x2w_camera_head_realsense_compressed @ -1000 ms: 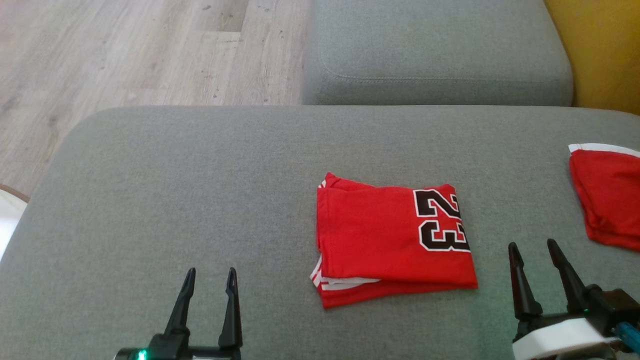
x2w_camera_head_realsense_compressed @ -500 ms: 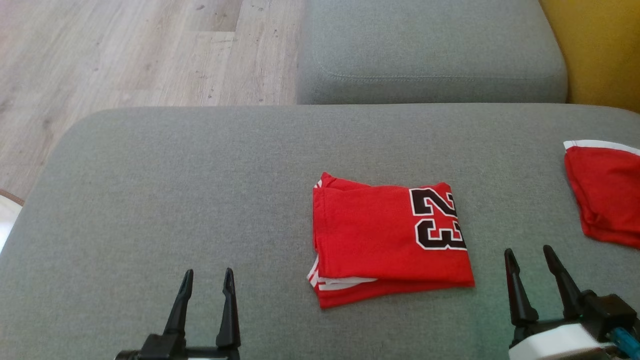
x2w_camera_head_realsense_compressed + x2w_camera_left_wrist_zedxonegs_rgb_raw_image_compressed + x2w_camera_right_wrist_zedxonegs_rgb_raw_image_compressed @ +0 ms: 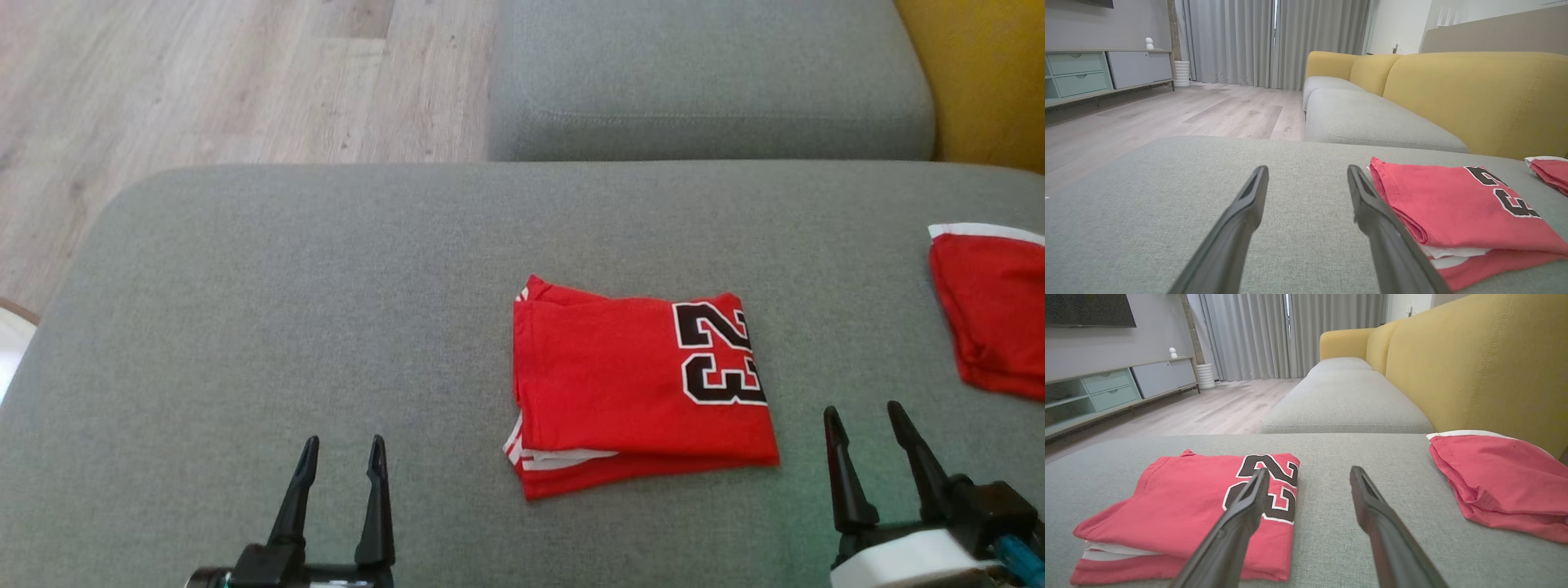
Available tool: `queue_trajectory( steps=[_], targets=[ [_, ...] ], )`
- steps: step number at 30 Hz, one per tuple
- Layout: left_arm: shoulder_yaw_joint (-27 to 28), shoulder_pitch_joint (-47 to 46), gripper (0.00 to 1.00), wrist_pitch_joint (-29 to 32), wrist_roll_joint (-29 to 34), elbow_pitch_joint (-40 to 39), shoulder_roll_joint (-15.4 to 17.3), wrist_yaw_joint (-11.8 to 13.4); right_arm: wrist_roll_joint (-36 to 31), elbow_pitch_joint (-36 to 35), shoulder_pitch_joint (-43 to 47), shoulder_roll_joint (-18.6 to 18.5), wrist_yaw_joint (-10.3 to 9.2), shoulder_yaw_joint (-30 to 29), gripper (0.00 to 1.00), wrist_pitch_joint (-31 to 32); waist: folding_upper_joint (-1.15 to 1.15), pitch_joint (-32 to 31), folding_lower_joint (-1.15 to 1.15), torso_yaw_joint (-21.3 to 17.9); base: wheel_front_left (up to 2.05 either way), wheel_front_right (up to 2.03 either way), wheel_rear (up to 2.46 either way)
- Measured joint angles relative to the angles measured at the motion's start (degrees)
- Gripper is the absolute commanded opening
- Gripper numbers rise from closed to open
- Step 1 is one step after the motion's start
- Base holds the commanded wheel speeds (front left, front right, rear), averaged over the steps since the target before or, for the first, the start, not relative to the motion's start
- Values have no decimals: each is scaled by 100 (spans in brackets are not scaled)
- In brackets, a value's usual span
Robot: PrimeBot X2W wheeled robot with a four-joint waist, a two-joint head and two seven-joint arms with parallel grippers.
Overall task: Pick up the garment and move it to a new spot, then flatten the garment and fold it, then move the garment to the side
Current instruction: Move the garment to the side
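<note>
Folded red jersey (image 3: 629, 392) on grey cushion (image 3: 245, 310); left end effector (image 3: 344, 443) and right end effector (image 3: 863, 410) spread, empty. Pinching all layers should preserve folds.

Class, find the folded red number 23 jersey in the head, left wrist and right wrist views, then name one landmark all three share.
Head view: jersey right of centre on the grey cushion.
Left wrist view: jersey at lower right.
Right wrist view: jersey at lower left.
Shared landmark: the second red garment at the right edge of each view.
</note>
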Motion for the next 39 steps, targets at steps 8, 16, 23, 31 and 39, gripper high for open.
queue_trajectory(
  steps=[8, 16, 23, 31, 39],
  targets=[
    [-63, -21, 100, 0, 143, -99, 0, 1, -54, 293, -126, -4, 0, -116, 100, -9, 0, 334, 0, 34, 0, 0, 0],
    [-265, -460, 100, 0, 194, -210, -4, 56, 536, 1273, -1407, -359, 0, 367, 100, 104, 0, 1001, 2, 87, 0, 0, 0],
    [-442, -683, 100, 0, 194, -247, -12, 153, 950, 1853, -1931, -528, 0, 803, 100, 680, 0, 1438, 1, 174, 0, 0, 0],
    [-477, -814, 100, 0, 178, -255, -12, 199, 1683, 1801, -2111, -632, 0, 1411, 0, 868, 0, 1582, 0, 65, 0, 0, 0],
    [-318, -889, 100, 0, 243, -381, -16, 393, 1662, 1762, -2465, -1107, 0, 1383, 0, 798, 0, 1701, 0, -324, 0, 0, 0]
  ],
)
